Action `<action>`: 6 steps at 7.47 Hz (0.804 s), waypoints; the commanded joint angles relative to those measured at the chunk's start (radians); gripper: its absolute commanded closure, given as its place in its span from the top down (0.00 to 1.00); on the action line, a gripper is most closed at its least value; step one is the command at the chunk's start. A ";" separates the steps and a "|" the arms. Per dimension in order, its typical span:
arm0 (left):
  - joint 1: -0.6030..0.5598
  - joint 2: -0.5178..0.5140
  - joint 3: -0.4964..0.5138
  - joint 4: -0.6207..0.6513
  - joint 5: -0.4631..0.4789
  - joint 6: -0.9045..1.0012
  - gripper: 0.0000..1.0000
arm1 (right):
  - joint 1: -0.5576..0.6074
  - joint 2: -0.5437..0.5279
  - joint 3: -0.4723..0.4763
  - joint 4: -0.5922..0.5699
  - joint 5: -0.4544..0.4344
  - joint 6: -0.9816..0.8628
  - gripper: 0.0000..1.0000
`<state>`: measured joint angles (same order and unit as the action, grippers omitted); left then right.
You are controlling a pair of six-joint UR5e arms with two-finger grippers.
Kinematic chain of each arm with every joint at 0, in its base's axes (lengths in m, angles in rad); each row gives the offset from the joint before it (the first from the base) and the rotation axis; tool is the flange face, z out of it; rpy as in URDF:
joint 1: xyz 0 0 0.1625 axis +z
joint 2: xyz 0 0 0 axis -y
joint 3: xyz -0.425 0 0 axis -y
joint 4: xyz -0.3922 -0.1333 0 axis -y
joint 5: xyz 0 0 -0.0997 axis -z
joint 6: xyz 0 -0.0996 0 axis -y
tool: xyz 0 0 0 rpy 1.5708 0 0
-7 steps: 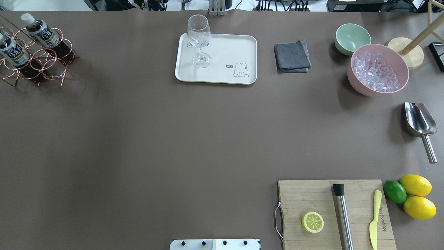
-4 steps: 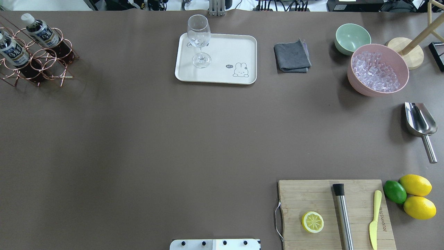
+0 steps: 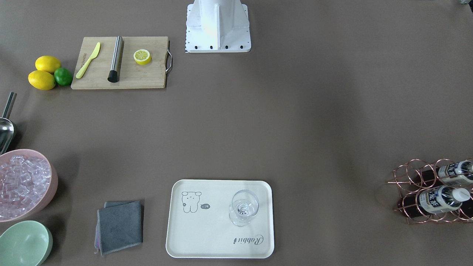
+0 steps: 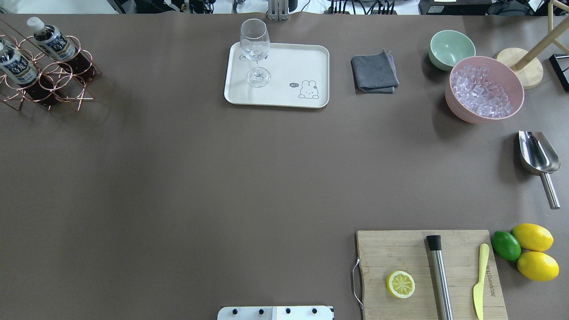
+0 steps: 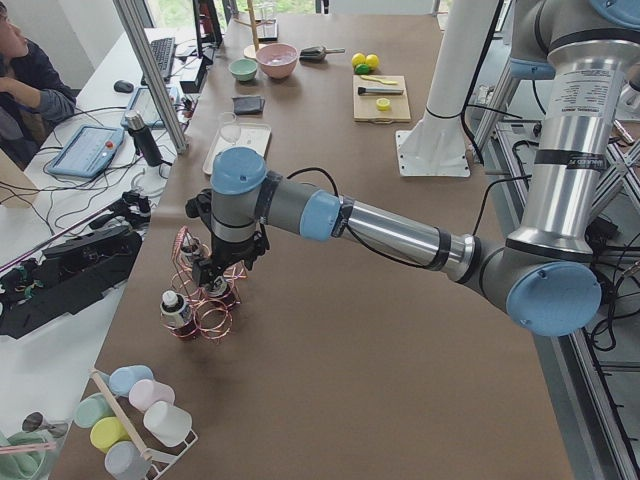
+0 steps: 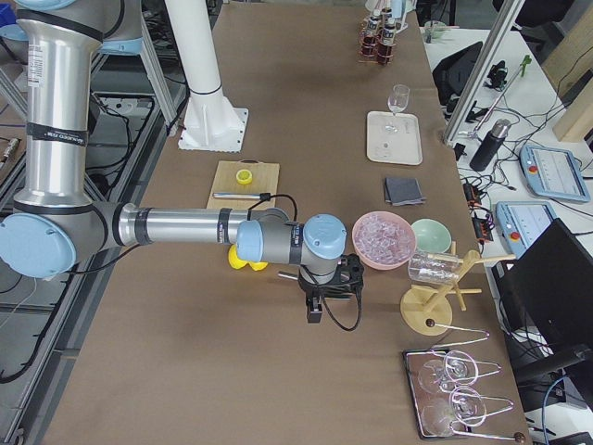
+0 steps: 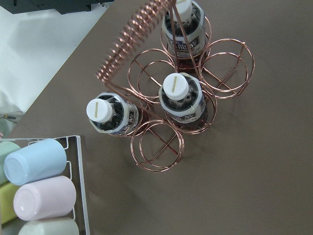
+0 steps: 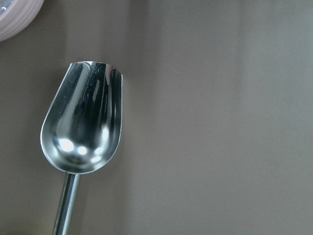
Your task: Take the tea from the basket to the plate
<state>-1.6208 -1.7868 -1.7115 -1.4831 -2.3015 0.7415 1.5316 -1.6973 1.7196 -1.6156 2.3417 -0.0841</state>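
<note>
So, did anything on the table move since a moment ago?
No, nothing visibly changed in the overhead view. The tea bottles are still standing in the basket. The plate still holds only the glass. Nothing was picked up or let go.

**A:** what's your room like?

**B:** Pretty plain tbh. Brown-covered table [image 4: 178,178] under me, flat even light. Long white desk [image 5: 95,108] at my 12 o'clock with a tablet [image 5: 88,150], aluminium posts [image 5: 152,70], someone [image 5: 25,80] sitting there. Black monitor [image 6: 556,278] around 2 o'clock.
</note>
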 commanded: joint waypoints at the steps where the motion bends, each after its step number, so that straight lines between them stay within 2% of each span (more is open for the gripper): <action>1: -0.001 -0.161 0.105 0.110 0.002 0.215 0.98 | -0.004 -0.007 0.000 0.000 0.001 0.000 1.00; 5: 0.062 -0.301 0.248 0.101 0.010 0.469 0.98 | -0.004 -0.008 0.002 -0.001 -0.001 0.000 1.00; 6: 0.074 -0.318 0.275 0.098 0.008 0.499 0.98 | -0.005 -0.008 -0.005 -0.001 -0.034 0.000 1.00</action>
<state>-1.5741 -2.0692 -1.4836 -1.3790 -2.2911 1.1788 1.5278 -1.7051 1.7205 -1.6162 2.3406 -0.0843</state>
